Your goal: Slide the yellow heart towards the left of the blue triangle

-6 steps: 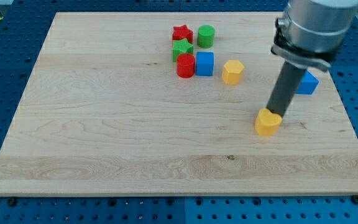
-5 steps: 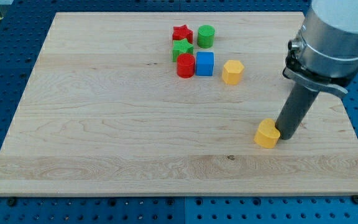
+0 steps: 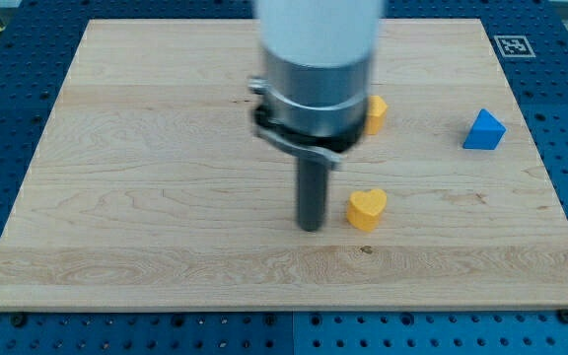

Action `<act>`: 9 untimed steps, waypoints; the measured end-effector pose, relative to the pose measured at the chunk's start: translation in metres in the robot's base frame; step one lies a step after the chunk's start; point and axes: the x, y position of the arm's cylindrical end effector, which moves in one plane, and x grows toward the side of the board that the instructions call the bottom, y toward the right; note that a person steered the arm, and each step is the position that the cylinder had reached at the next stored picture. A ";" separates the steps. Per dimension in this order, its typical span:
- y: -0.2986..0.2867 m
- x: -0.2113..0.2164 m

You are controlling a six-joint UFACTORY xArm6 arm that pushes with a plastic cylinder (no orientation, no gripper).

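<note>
The yellow heart (image 3: pixel 367 208) lies on the wooden board (image 3: pixel 146 197) below the middle, right of centre. The blue triangle (image 3: pixel 483 130) sits near the board's right edge, up and to the right of the heart. My tip (image 3: pixel 311 228) rests on the board just left of the yellow heart, a small gap between them. The rod and the arm's grey body rise above it and hide the middle top of the board.
A yellow hexagonal block (image 3: pixel 374 112) peeks out to the right of the arm, above the heart. The red and green blocks and the blue cube seen earlier are hidden behind the arm. A marker tag (image 3: pixel 513 45) lies at the board's top right corner.
My tip has moved from the heart's right side to its left side. The yellow heart has slid to the left and now lies farther from the blue triangle.
</note>
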 end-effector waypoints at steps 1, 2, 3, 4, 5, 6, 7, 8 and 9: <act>0.076 -0.033; 0.117 -0.079; 0.117 -0.059; 0.127 -0.010; 0.173 -0.006; 0.174 -0.006; 0.143 0.009; 0.172 0.033; 0.249 0.020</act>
